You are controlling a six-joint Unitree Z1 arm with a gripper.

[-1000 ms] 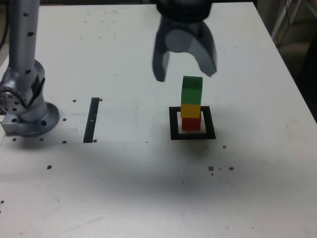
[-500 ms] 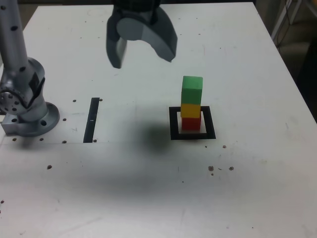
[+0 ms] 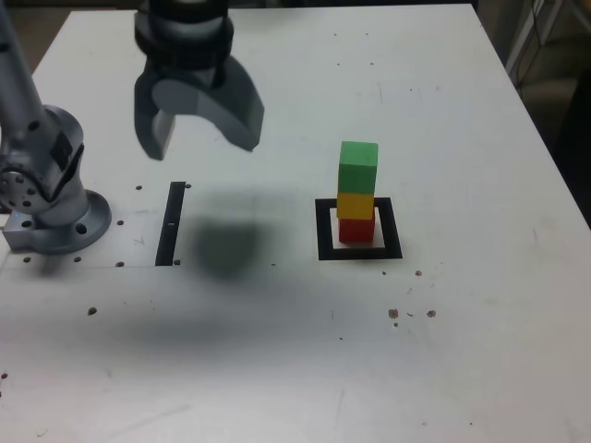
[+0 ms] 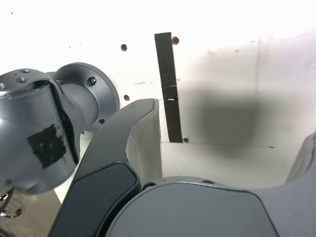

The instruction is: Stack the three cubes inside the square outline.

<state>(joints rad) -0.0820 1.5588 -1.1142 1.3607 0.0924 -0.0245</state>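
My gripper (image 3: 201,129) hangs above the table (image 3: 462,351) with its jaws spread wide and nothing between them. In the exterior view it sits toward the left, just above and to the right of the top end of the thin black strip (image 3: 171,223), and its dark shadow falls on the white surface beside that strip. My arm's grey base (image 3: 51,198) stands at the exterior view's left edge, bolted to the table.

The 3 cubes are stacked in 1 column, well apart from my gripper, toward the exterior view's right. The red cube (image 3: 356,230) is at the bottom, the yellow cube (image 3: 355,205) rests on it, and the green cube (image 3: 358,167) sits on top, the same size as the 2 beneath. The column stands upright, with the green one set slightly toward the exterior view's right of the others. The red cube rests on the pale centre of the square outline (image 3: 324,231), whose thick black border shows on all 4 sides around the stack.

In the wrist view I see my own 2 fingers (image 4: 131,148) wide apart, the black strip (image 4: 169,89) running between them on the table, the base (image 4: 74,106) beside it, and my shadow next to the strip. The stack is out of that view.
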